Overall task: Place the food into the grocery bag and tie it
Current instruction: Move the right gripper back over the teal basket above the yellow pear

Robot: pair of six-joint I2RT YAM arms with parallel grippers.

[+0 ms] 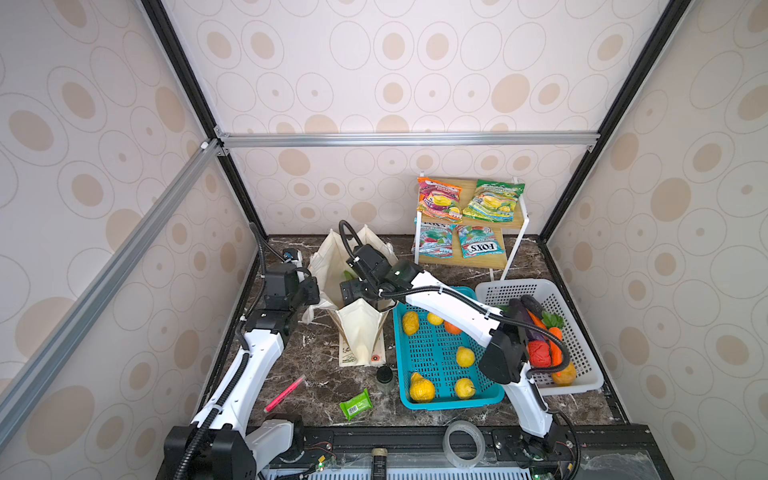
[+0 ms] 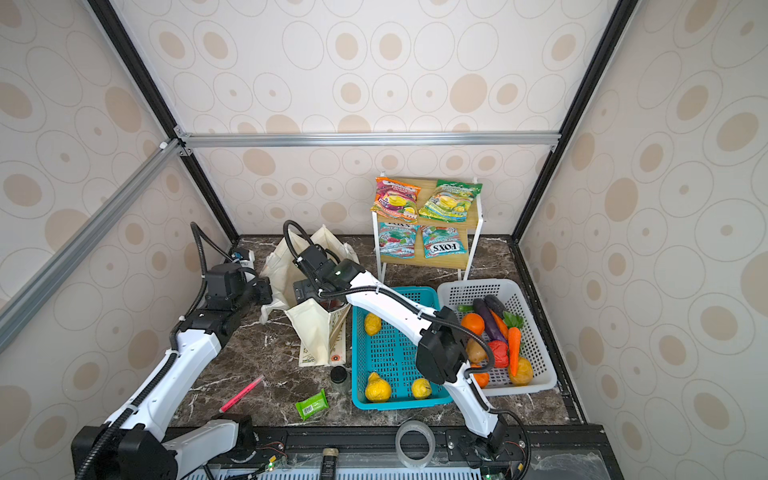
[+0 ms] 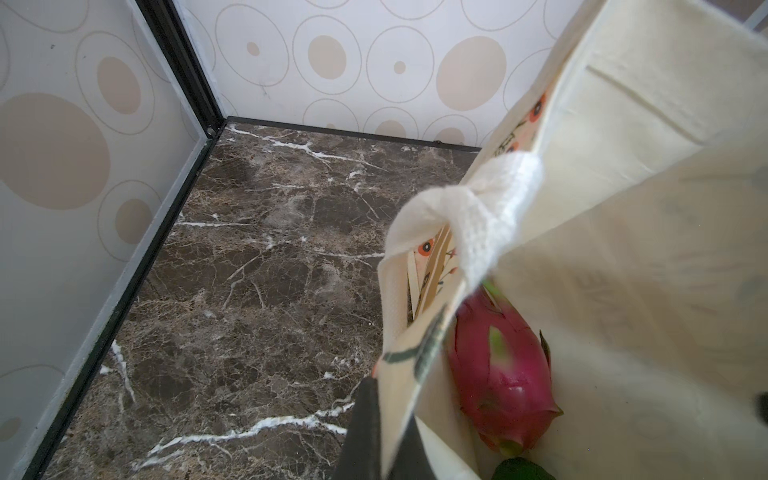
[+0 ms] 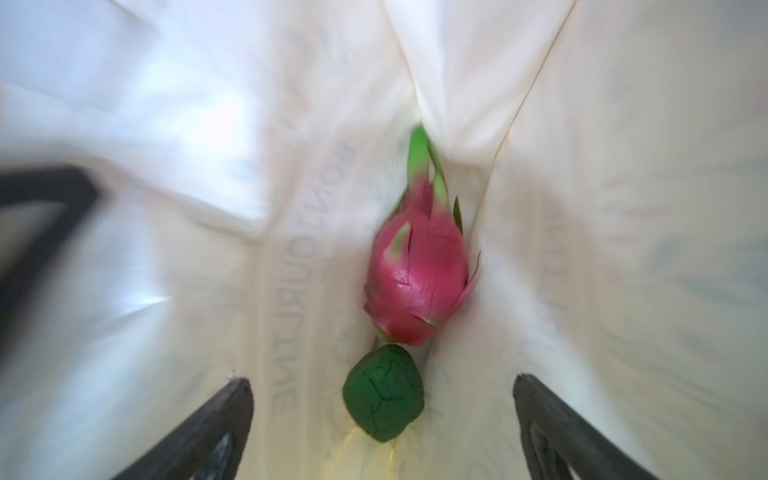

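The cream grocery bag [image 1: 359, 332] stands open left of the baskets. My left gripper [image 3: 388, 440] is shut on its near rim, beside a white handle [image 3: 494, 208]. My right gripper [image 4: 380, 380] reaches down into the bag's mouth, open and empty. On the bag's floor below it lie a pink dragon fruit [image 4: 417, 274] and a dark green ball [image 4: 382, 399]. More food lies outside the bag: yellow bumpy fruits [image 1: 422, 386] in the blue basket and snack packets [image 1: 440, 199] on the shelf.
The blue basket [image 1: 453, 401] sits right of the bag, and a white basket [image 1: 582, 382] of toy vegetables sits beyond it. A wooden shelf rack [image 1: 513, 226] stands at the back. A pink marker [image 1: 284, 392], green packet [image 1: 354, 404], dark jar [image 1: 384, 378] and tape roll [image 1: 463, 442] lie in front.
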